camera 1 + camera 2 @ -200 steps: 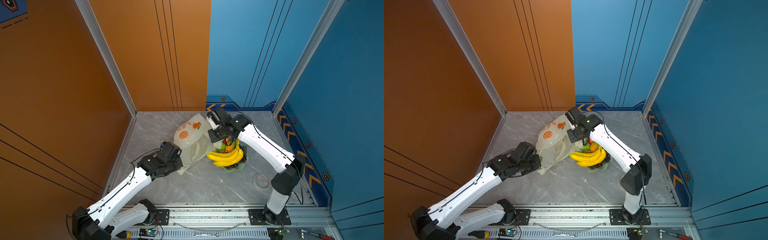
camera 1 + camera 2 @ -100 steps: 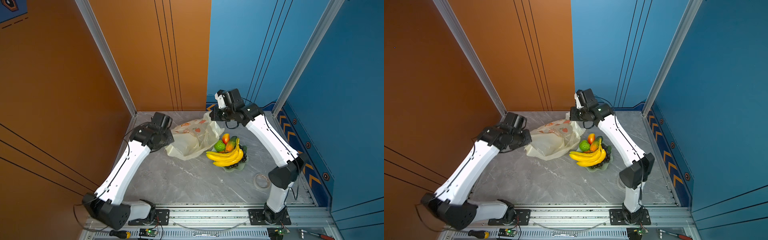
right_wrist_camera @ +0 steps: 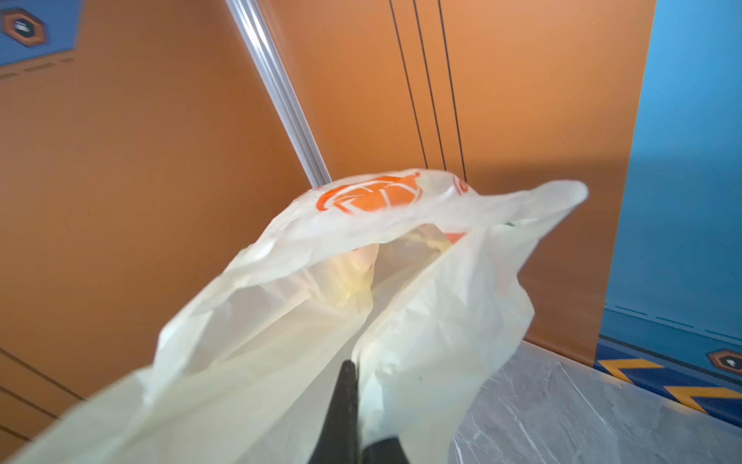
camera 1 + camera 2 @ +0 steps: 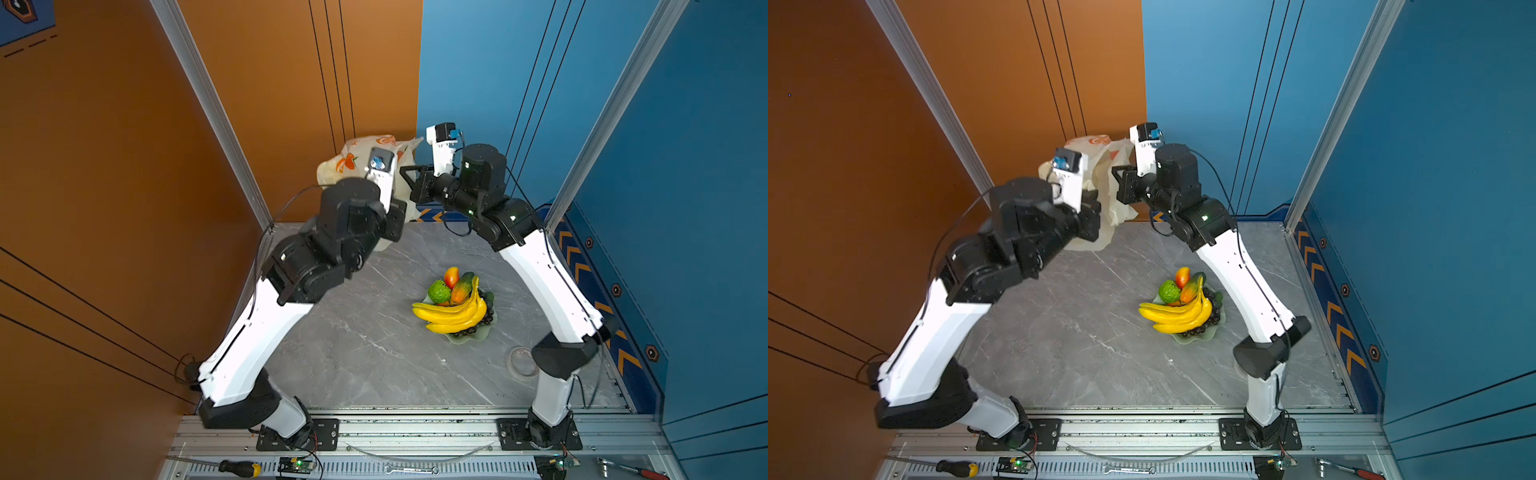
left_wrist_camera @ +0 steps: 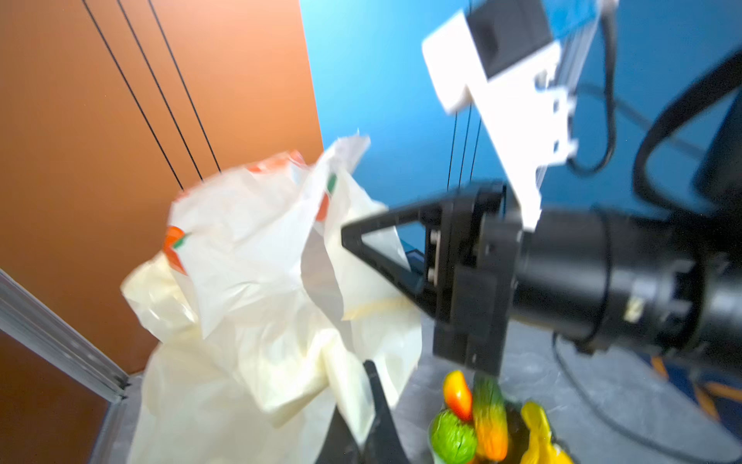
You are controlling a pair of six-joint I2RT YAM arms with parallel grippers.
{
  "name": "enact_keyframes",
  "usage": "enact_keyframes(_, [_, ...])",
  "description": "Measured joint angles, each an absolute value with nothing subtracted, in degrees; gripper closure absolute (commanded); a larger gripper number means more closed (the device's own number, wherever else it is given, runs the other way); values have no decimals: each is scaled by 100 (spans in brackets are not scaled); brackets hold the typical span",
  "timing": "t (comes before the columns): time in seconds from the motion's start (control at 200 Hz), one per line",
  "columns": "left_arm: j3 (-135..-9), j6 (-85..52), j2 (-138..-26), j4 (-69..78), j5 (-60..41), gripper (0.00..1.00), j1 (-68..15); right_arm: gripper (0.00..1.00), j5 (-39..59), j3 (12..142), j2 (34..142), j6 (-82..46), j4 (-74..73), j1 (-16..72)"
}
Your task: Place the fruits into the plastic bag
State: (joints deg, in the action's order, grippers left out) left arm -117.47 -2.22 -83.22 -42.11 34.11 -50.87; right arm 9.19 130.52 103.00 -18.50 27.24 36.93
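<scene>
- Grey marble counter lies beneath me, with an orange wall on the side of my left jaws and a blue wall on the side of my right jaws.
- My left jaws are pressed together on a fold of the plastic bag — the film comes out from between the tips in the left wrist view.
- My right jaws are pinched on the bag's film too, near the left jaws and pointing toward them.
- The bag hangs in the air at both pairs of jaws, up by the back corner. It is crinkled and cream-coloured, with orange prints on its upper side.
- In the right wrist view its mouth gapes just beyond my right jaws.
- Whether its lower end touches the counter I cannot tell.
- The fruits sit well below both jaws, heaped in a pale green dish on the counter, nearer my right arm.
- In that heap are a banana bunch, a bumpy green fruit, a mango, a papaya and dark grapes at the rim.
- The dish stands well apart from the bag.
- A pale ring lies flat on the counter beside my right arm — to the right of the dish.
</scene>
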Motion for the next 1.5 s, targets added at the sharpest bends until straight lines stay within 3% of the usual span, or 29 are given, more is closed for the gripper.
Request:
enact_keyframes(0.075, [-10326,-690,-7756,-4193,3553,100,-4569,100,836,12173,9870,-1957,2705,3529])
enact_keyframes(0.2, [-8055,-2084,-7561,-4515,3192,100,-2718,100,869,11758,10326,-2202,3282,2853])
enact_keyframes(0.305, [-6928,-2606,-7596,-4956,3015,100,-2578,100,690,11166,10919,-2193,3673,2663])
enact_keyframes(0.461, [-6989,-2934,-7148,-4947,2808,100,-2644,100,746,11137,11288,-2189,4132,2930])
enact_keyframes(0.881, [-7094,-3518,-6184,-4735,2163,100,-2362,100,1330,11557,10831,-1859,4150,3223])
enact_keyframes(1.287, [-7067,-3848,-6458,-4696,1715,100,-2231,100,1253,11146,10759,-1822,4235,3011])
enact_keyframes(1.392, [-7094,-3944,-6753,-4818,1400,100,-1844,100,1127,11448,10888,-1855,4366,3247])
enact_keyframes(1.497, [-7793,-3938,-7572,-5131,998,100,-1299,100,974,12536,11480,-1968,4545,3483])
